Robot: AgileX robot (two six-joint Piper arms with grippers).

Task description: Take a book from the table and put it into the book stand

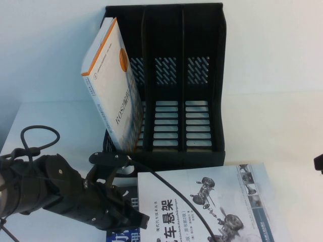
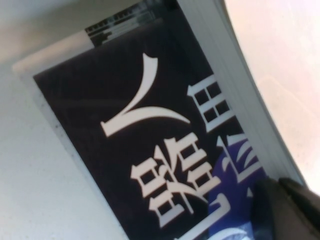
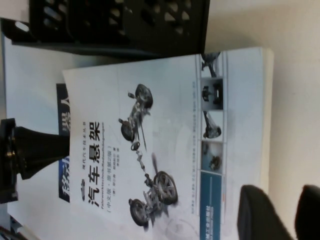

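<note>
Book: I see the thin white paperback (image 1: 212, 206) lying flat on the counter (image 1: 282, 126), near side, just in front of the book stand; its left part overlaps a dark book.
Book stand: the black three-compartment holder (image 1: 202, 75) stands upright at the far middle; its middle and right compartments hold nothing.
Thick white book: the orange-banded volume (image 1: 111, 85) leans tilted in the stand's left compartment.
Dark book: the dark cover with white characters (image 2: 150, 150) lies flat under the paperback's left edge, only its left strip showing (image 1: 121, 222).
Left end effector: low at the near left (image 1: 136, 219), over the dark book and right beside the paperback's left edge; I cannot tell how wide its fingers stand.
Cable: a black lead (image 1: 171, 194) from the left arm crosses over the paperback's cover.
Right end effector: only a dark corner shows at the right edge (image 1: 319, 164); in its wrist view the two fingertips (image 3: 260, 215) sit apart, holding nothing, above the counter by the paperback's right edge.
</note>
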